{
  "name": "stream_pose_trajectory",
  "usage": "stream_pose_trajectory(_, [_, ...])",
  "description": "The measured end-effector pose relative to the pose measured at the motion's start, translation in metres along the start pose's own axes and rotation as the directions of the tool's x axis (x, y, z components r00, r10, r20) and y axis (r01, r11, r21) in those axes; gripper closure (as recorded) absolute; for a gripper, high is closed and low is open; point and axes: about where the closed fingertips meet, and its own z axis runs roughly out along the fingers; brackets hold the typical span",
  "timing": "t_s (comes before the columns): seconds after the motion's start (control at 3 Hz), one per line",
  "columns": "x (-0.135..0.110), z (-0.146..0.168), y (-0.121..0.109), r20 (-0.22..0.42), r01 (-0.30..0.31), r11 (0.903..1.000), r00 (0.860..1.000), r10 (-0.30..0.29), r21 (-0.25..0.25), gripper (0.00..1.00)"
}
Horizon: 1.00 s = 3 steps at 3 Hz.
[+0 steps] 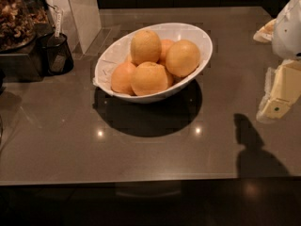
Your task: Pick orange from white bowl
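Gripper (277,102) — grip unclear — hangs right of white bowl (200,36), orange (146,46) atop rounder oranges (123,77).

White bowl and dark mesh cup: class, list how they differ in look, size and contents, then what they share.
The white bowl is wide, glossy and oval; the mesh cup is small, dark and upright. The bowl holds oranges; the cup holds a pale-handled utensil. Both stand on the counter, left of the gripper at the right edge.
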Motion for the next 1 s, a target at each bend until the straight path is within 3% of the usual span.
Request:
stream_pose_trajectory(0.33, [-0.001, -0.001, 0.000, 0.003, 0.001, 1.0000, 1.000, -0.001, 0.003, 0.00])
stream_pose_trajectory(0.67, [-0.029, -0.009, -0.010, 0.075, 0.054, 0.9985, 0.996, -0.054, 0.002, 0.00])
stream_pose_trajectory(1.0, [-0.080, -0.015, -0.022, 0.140, 0.151, 0.9885, 0.979, -0.149, -0.005, 0.00])
